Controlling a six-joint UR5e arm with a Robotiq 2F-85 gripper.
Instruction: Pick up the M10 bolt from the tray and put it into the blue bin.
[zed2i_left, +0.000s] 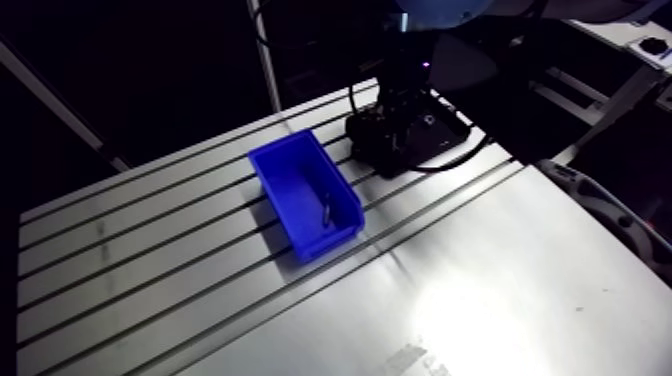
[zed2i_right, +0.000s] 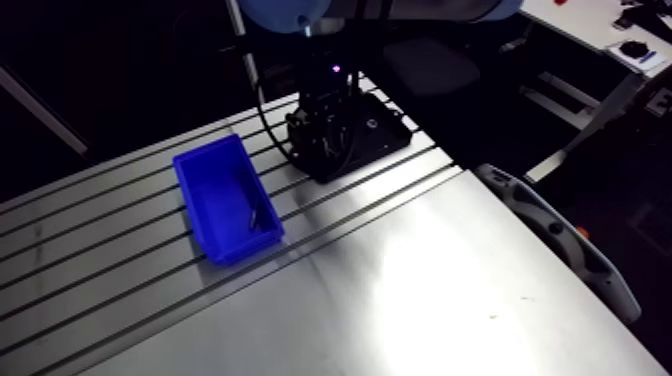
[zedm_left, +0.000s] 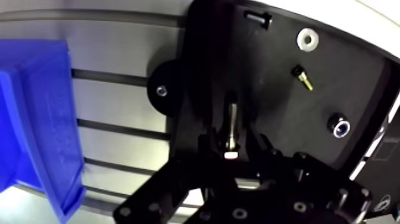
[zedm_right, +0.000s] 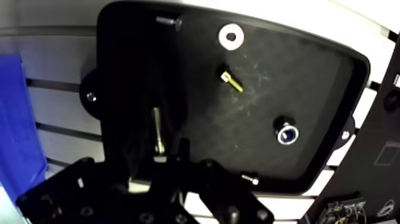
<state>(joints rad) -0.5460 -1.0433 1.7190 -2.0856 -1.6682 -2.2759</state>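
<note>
- The M10 bolt lies on the black tray, on the side nearer the blue bin; its long axis runs straight ahead of the gripper, head at the gripper end, shaft pointing away
- The fingers stand a little apart, one on each side of the bolt's head, gaps showing; their dark tips are hard to trace against the tray
- The bin sits on the tabletop beside the tray; a dark slim item lies inside, too small to identify
- A white washer and a brass screw lie farther along the tray
</note>
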